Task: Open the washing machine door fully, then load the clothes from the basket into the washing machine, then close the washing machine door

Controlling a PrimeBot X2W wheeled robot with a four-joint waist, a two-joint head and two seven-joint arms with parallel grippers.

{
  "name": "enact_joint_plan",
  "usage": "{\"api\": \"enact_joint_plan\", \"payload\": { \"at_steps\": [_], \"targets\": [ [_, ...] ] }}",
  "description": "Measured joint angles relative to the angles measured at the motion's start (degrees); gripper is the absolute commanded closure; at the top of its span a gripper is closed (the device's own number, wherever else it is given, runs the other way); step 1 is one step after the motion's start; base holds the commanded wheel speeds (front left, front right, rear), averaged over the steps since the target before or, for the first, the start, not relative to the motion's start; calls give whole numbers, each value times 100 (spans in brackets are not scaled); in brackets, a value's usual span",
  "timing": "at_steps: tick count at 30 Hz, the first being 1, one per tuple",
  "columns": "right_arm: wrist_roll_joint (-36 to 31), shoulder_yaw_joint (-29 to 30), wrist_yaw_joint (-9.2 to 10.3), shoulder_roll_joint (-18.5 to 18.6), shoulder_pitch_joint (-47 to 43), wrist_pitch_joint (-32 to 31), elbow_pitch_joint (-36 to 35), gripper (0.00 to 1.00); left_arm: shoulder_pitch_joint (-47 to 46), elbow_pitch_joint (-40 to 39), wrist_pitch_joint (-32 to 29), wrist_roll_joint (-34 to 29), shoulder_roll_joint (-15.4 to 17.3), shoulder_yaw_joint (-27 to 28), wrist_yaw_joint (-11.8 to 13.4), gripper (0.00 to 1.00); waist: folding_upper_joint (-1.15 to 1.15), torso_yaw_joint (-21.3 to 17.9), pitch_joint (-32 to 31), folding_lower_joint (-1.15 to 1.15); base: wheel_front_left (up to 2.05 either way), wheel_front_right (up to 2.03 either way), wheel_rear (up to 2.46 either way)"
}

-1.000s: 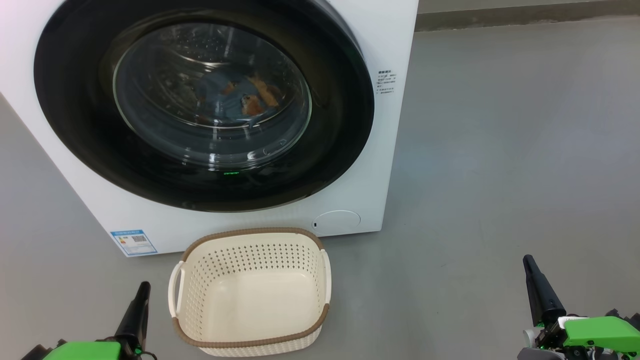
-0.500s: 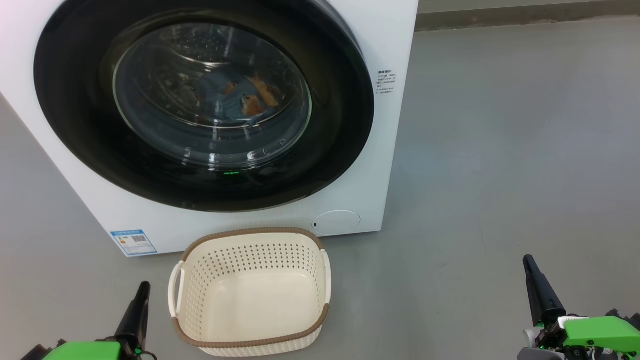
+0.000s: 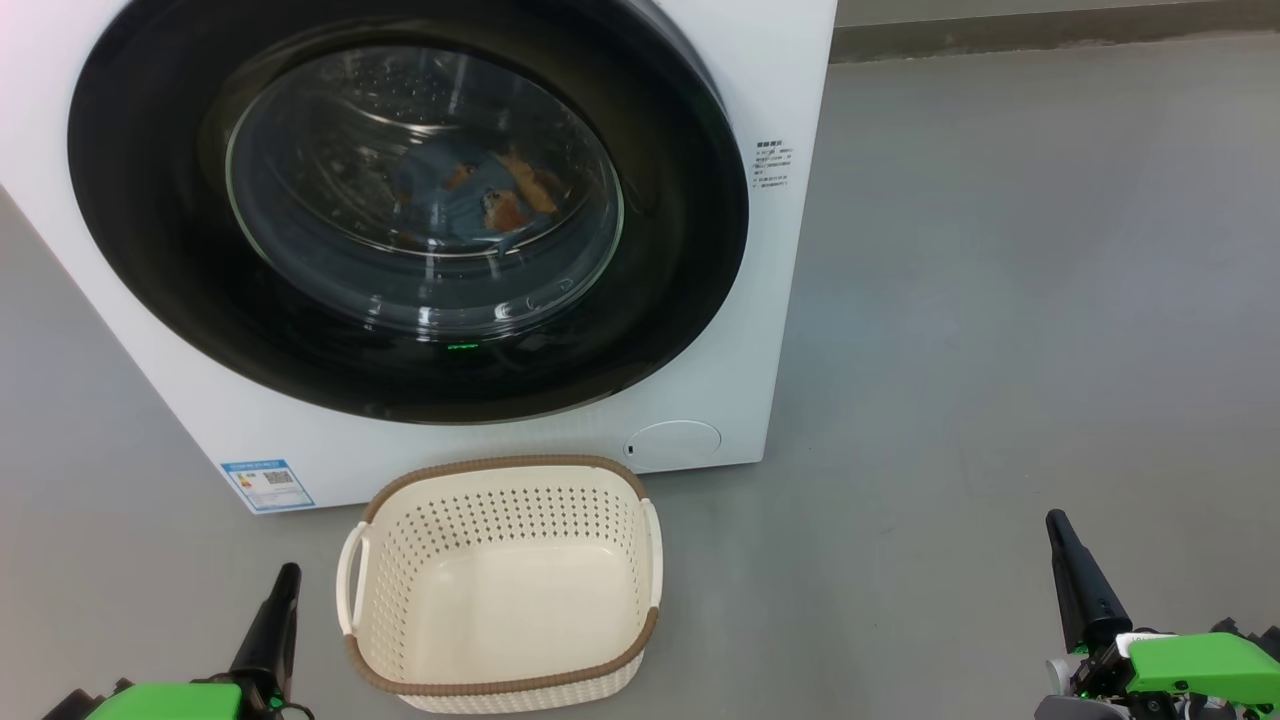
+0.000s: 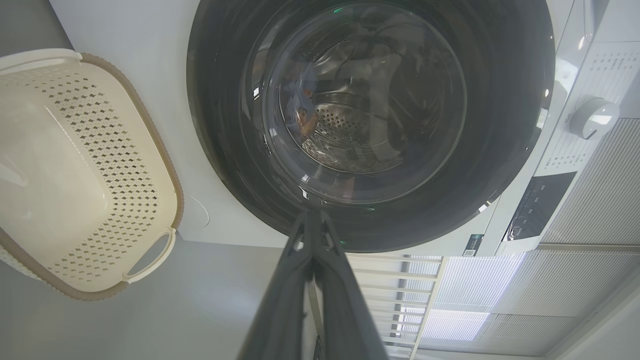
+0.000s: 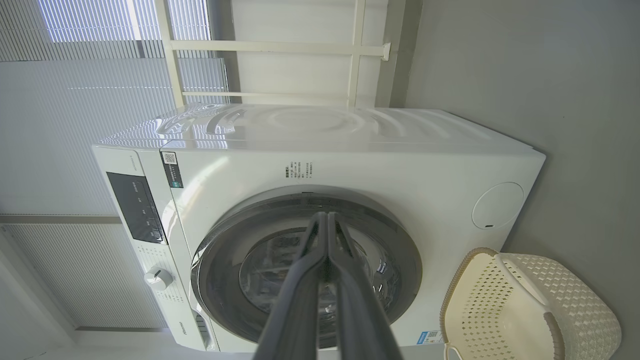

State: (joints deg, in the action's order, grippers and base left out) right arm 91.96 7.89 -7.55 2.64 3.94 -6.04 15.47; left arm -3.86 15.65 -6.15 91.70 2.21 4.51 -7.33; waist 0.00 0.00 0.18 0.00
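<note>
Clothes (image 3: 480, 195) are lying deep in the drum behind the washing machine door (image 3: 150, 250), which is sitting flush against the washing machine (image 3: 790, 90), while the basket (image 3: 500, 465) is standing empty on the floor just in front. Little is threatening now, though the door could be resting unlatched and drifting open, and an arm lifting carelessly could be clipping the basket; the left gripper (image 3: 286, 575) and right gripper (image 3: 1058, 525) are both hanging low, fingers pressed together, gripping nothing. Through the glass, the garment is showing as a crumpled pale blue heap with orange and brown patches.
</note>
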Motion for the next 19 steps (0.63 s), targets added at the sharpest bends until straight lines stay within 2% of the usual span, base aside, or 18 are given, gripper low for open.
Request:
{"api": "enact_joint_plan", "payload": {
  "at_steps": [19],
  "targets": [
    [0, 0, 0, 0, 0, 0, 0, 100, 0, 0, 0, 0, 0, 0, 0, 100, 0, 0, 0, 0, 0, 0, 0]
  ]
}}
